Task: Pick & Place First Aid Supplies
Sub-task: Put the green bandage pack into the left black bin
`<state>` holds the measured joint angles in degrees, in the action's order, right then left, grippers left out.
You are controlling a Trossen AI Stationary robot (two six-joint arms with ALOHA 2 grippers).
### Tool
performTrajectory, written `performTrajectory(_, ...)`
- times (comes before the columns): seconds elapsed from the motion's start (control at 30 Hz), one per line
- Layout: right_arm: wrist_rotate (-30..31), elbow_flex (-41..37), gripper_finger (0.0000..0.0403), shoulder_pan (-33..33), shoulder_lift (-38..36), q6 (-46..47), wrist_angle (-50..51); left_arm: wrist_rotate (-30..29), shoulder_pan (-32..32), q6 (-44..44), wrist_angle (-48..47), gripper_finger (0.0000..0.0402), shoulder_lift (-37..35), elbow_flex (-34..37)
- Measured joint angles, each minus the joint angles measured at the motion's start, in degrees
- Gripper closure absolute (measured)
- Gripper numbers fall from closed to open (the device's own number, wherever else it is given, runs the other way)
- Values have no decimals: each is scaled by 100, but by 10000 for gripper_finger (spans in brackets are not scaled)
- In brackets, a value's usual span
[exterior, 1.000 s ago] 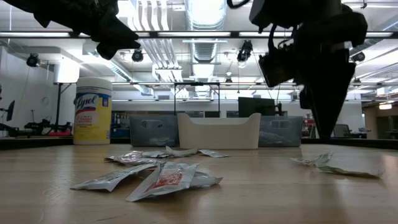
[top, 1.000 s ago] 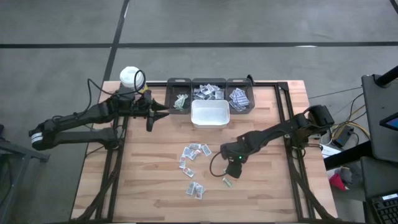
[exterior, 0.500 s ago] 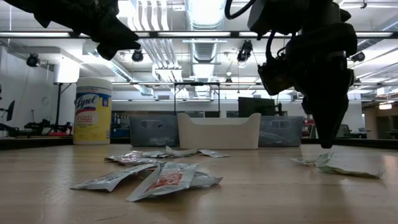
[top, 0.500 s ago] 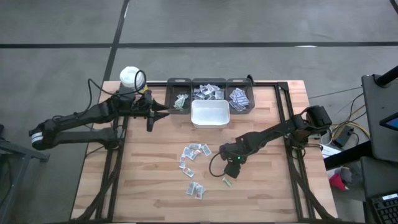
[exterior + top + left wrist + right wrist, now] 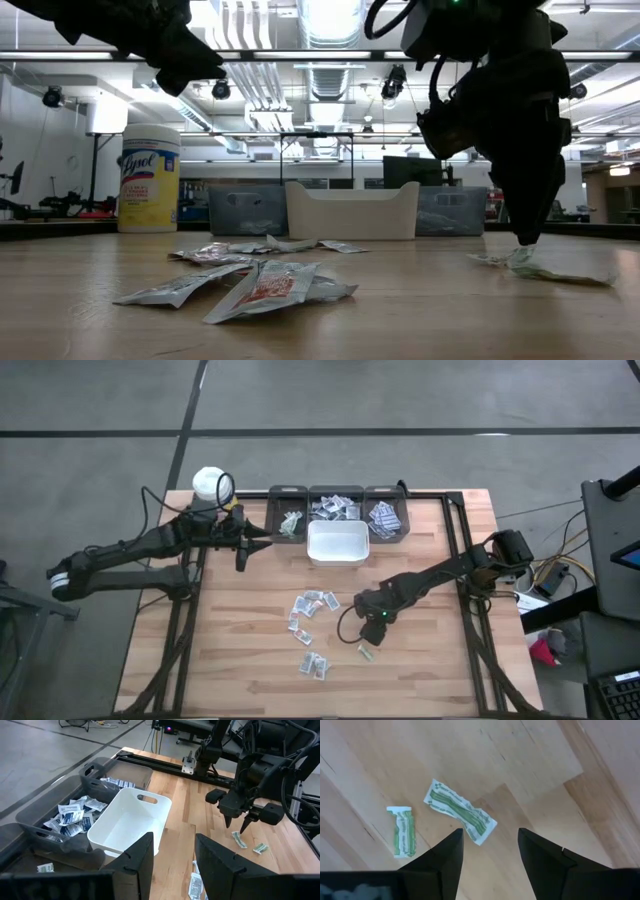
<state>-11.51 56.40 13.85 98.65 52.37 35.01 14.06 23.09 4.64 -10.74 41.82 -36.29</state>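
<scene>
Table (image 5: 240,650): light wooden slat top, with black rails running along both sides.
White bin (image 5: 337,543): rectangular, empty, with handle slots; it stands at the far middle of the table, just in front of the grey trays.
Grey trays (image 5: 288,512): three dark compartments in a row along the far edge, touching one another.
Wipes canister (image 5: 149,178): upright yellow tub with a white lid and "Lysol" label, at the far left corner of the table.
Floor (image 5: 400,400): grey concrete crossed by dark lines.
Room beyond (image 5: 330,30): ceiling ducts and strip lights, seen in the low view.
</scene>
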Motion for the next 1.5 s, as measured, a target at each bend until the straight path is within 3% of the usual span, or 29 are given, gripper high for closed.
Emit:
performTrajectory(0.97, 117, -323, 234, -4, 0, 216, -492, 0, 0, 33, 0, 264, 0, 0)
performTrajectory(1.5, 46, -323, 207, 13, -1, 618, -507, 0, 0, 10, 0, 264, 0, 0)
